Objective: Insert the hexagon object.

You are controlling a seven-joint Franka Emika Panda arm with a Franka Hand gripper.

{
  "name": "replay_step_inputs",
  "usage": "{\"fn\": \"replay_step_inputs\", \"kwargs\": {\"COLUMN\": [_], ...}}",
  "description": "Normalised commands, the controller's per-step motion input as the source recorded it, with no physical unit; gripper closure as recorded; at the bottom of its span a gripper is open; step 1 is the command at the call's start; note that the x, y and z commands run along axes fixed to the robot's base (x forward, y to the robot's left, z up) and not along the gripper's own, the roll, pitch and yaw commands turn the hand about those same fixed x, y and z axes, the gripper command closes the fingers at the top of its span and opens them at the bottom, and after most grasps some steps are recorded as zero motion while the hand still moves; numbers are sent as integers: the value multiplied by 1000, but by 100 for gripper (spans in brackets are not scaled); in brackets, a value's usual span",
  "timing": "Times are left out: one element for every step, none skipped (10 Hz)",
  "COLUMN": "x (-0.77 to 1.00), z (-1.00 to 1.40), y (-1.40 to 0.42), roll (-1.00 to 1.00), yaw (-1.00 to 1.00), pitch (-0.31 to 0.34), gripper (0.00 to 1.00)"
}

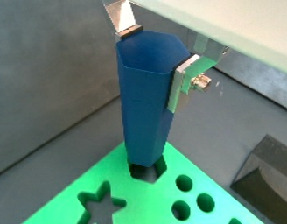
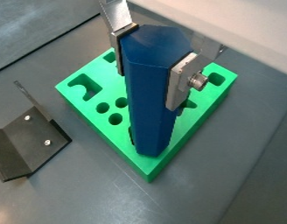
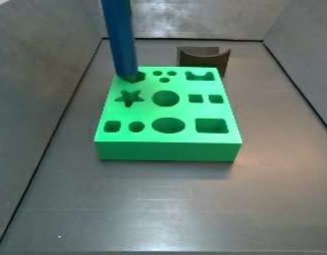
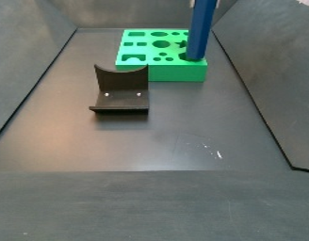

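While tool (image 2: 152, 59) pinches blue peg (image 2: 150, 96) upright, tip at edge of green block (image 3: 169, 125) corner hole, fixture (image 4: 120, 90) well apart.

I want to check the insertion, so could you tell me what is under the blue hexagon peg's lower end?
The hexagon peg, held upright by the gripper, is over the edge of a corner hole of the green block. The hole's inside is partly covered.

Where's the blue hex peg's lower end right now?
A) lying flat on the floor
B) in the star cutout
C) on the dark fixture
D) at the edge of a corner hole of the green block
D: the hexagon object, held upright between the end effector fingers, is at the edge of a corner hole of the green block.
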Motion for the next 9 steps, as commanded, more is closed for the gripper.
{"fn": "replay_step_inputs", "kwargs": {"x": [274,246,286,309,203,0,-14,-234,-314], "z": [-220,-231,-257,-257,-237,-220,-206,-191,-214], "y": [-9,0,0,-14,-126,-103,-91,-49,0], "roll": [-114,-104,-119,-113,-117,-91,-79,-39,-4], "yaw": [0,0,0,0,14,0,0,0,-3], "pitch": [-17,-11,-14,-10,-26,-33,-44,-59,-53], "gripper": [100,100,100,100,100,100,100,100,100]}}
